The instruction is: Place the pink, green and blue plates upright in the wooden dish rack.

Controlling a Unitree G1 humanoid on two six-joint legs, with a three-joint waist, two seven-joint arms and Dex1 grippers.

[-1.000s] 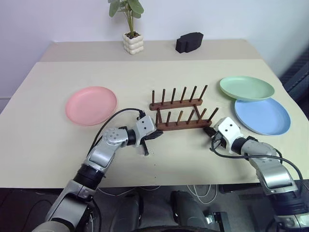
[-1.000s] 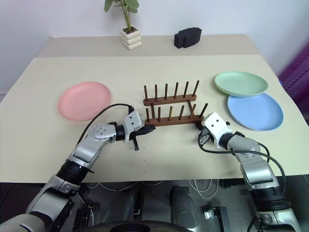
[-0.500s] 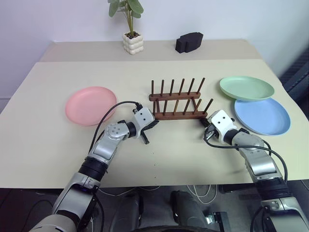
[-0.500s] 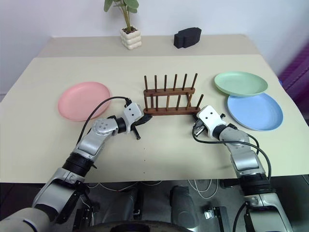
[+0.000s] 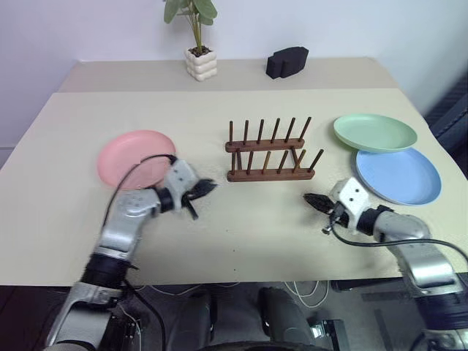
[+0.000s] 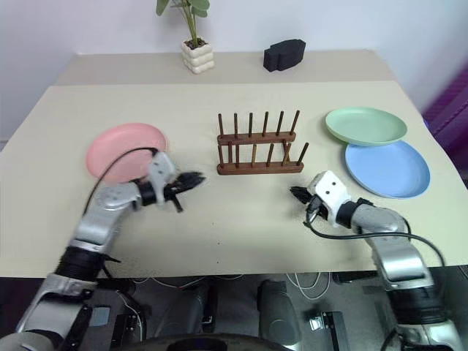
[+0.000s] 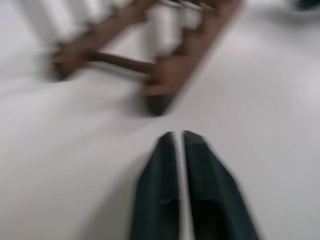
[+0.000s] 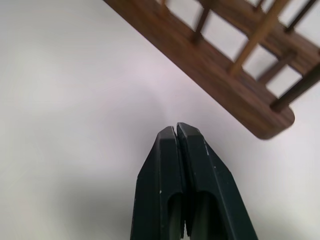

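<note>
The wooden dish rack (image 5: pixel 269 156) stands in the middle of the table with no plate in it. The pink plate (image 5: pixel 134 158) lies flat to its left. On the right, the green plate (image 5: pixel 374 131) lies flat, with the blue plate (image 5: pixel 398 175) just in front of it. My left gripper (image 5: pixel 205 186) hovers between the pink plate and the rack, holding nothing; the left wrist view shows a thin slit between its fingers (image 7: pixel 162 150). My right gripper (image 5: pixel 311 198) is shut and empty, a little in front of the rack's right end (image 8: pixel 225 75).
A potted plant (image 5: pixel 199 58) and a black block (image 5: pixel 287 62) stand on the raised back ledge. The table's front edge (image 5: pixel 241 274) runs just under both arms. Bare tabletop lies in front of the rack between the two grippers.
Both grippers have come away from the rack's ends. The left one swung left towards the pink plate and parted slightly. The right one drew back. The rack ended up slightly farther back.
</note>
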